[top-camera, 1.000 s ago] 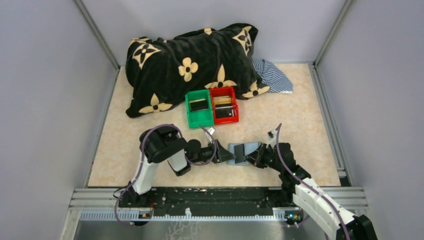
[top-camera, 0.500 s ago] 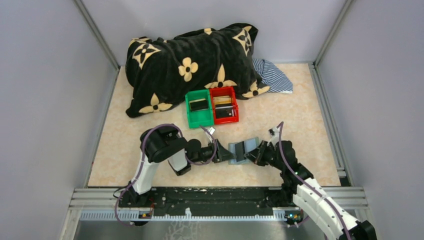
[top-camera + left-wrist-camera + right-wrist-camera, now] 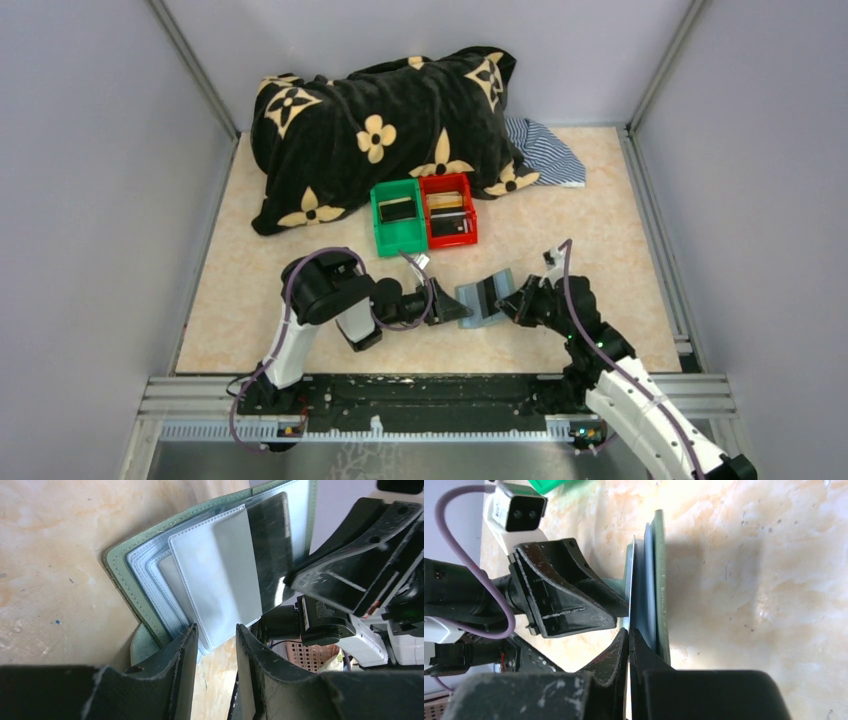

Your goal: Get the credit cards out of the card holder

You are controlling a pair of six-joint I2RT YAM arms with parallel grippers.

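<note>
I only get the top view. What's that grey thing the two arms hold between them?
Observer: A card holder, open. The left wrist view shows clear sleeves fanned out inside.
Operator: Any cards inside?
Observer: One dark card, in a sleeve.
Operator: Is anything gripping it?
Observer: The right wrist view shows the right fingers pinched shut on its thin edge.

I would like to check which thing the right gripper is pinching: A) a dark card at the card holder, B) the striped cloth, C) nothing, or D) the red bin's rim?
A: the right gripper is shut on the edge of a dark card that sticks out of the card holder, whose other side the left gripper holds.
</note>
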